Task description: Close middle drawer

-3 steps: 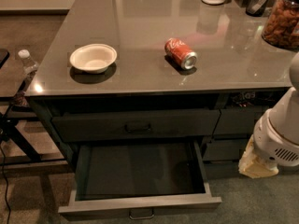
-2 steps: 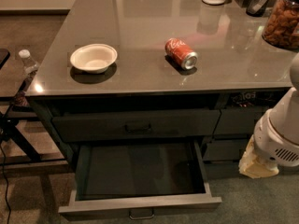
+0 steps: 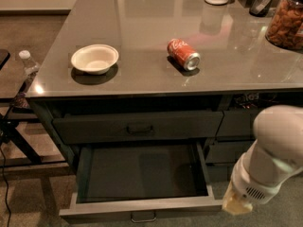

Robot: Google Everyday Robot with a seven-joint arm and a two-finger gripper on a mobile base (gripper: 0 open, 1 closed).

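Observation:
The middle drawer (image 3: pixel 142 206) stands pulled far out below the counter. It is wide, shallow and dark grey, with an empty inside and a small metal loop handle (image 3: pixel 143 217) at the centre of its low front panel. My gripper shows at the lower right, its tan lower end (image 3: pixel 236 205) just beside the drawer's right front corner.
Above the open drawer a taller drawer with a dark handle (image 3: pixel 139 128) is shut. On the grey countertop (image 3: pixel 142 27) lie a white bowl (image 3: pixel 94 58) and a tipped red cola can (image 3: pixel 183 54). A snack jar (image 3: pixel 286 20) stands far right. A water bottle (image 3: pixel 27 67) is at the left.
My white arm has moved down and a little left, closer to the drawer's right front corner. The drawer, bowl and can have not moved.

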